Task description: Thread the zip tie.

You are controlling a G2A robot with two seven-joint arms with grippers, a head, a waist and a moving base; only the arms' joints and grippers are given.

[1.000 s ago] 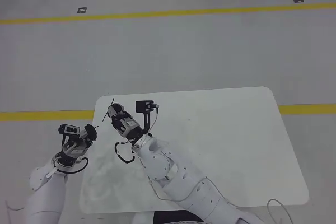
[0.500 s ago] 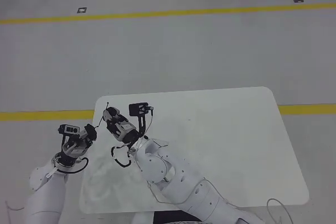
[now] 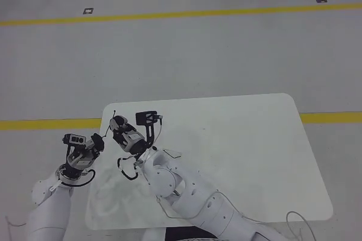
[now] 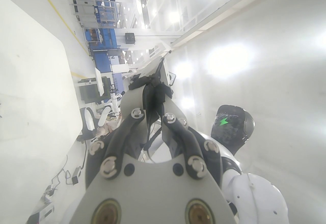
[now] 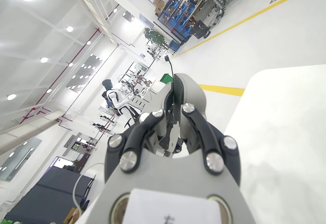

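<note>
- White table (image 3: 241, 150) on a pale floor with a yellow line (image 3: 350, 117). Both arms sit at the table's far-left corner, and the zip tie (image 5: 170, 67) is held up in the air there, not on the surface.
- Left gripper (image 4: 152, 83): just off the table's left edge, fingers closed. A thin dark strip (image 4: 165, 59) runs out past the tips. I read it as another tie's tail, reaching the small head of the one pinched here.
- Right gripper (image 5: 175, 82): close beside the left one, over the table corner, clamped on the other tie. The strap lies along the finger line and the head (image 5: 166, 58) pokes out beyond the tips.
- Step in hand, as I judge it: line up the tail with the head's slot. The two ends already meet.
- To do it well:
  - hold one side fixed, preferably the head, and steer only the tail
  - bring the tail in along the slot axis, since an angled entry will buckle the strap
  - get the toothed face the right way round (can't tell from here)
  - don't loosen either grip until the tip is through
- Risk: the free tail is long and thin, so it will flex and skid off the head.
</note>
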